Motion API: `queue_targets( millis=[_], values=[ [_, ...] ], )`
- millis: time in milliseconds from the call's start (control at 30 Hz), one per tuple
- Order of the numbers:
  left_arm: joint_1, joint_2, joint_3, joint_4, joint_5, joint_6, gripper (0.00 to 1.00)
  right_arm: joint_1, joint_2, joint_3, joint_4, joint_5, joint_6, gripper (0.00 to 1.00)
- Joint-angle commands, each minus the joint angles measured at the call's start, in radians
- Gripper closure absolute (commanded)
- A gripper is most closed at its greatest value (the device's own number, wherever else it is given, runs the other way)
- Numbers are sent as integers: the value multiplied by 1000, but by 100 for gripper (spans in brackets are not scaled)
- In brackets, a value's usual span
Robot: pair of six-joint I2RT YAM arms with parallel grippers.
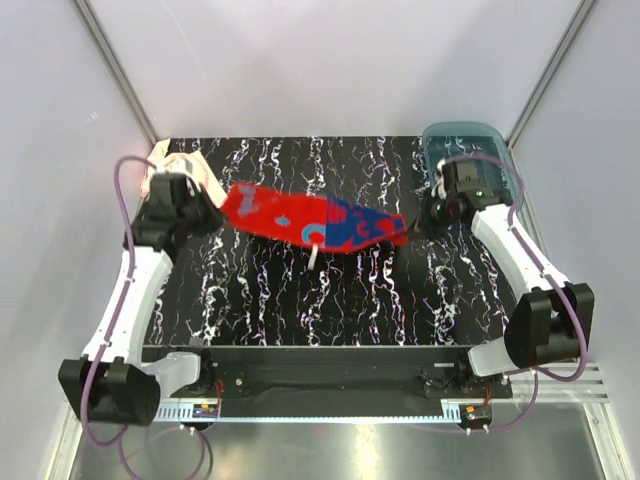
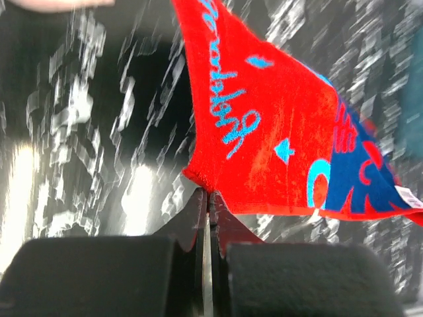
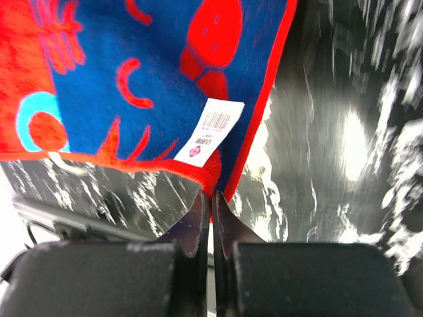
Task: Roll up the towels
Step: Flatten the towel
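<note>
the blue and red towel [image 1: 310, 222] hangs stretched above the middle of the table [image 1: 350, 300]. the left gripper [image 2: 206, 195] and right gripper [image 3: 211, 197] each pinch a bare corner, jaws closed on it. such thin bites could slip, i'd guess, dropping it crumpled. the peach towel [image 1: 160, 158] lies far left.

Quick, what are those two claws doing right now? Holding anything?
Left gripper: closed, pinching one end of the red-and-blue towel.
Right gripper: closed, pinching the other end of the same towel.
</note>
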Motion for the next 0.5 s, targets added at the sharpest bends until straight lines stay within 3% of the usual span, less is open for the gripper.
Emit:
queue_targets(
  millis=[0,167,233,300,333,367,400,433,467],
  values=[
    [1,-78,-212,44,25,-19,100,11,-58,-178,103,-67,96,100],
    [1,-178,-421,8,62,-51,97,16,-92,-326,88,-70,142,100],
    [-10,-228,-444,-15,51,-89,79,17,-118,-372,90,-82,162,100],
    [-10,-253,-437,-35,60,-114,68,26,-135,-399,88,-80,188,68],
    [-9,-270,-438,-38,63,-126,37,29,-142,-421,88,-79,194,27],
    [-9,-274,-434,-42,65,-128,28,34,-152,-433,91,-82,202,0],
    [-9,-274,-435,-45,65,-129,19,39,-170,-442,90,-80,205,0],
    [-9,-273,-437,-55,67,-133,1,42,-181,-458,86,-77,209,0],
    [-9,-274,-446,-59,73,-139,1,48,-196,-465,82,-68,219,0]
  ],
)
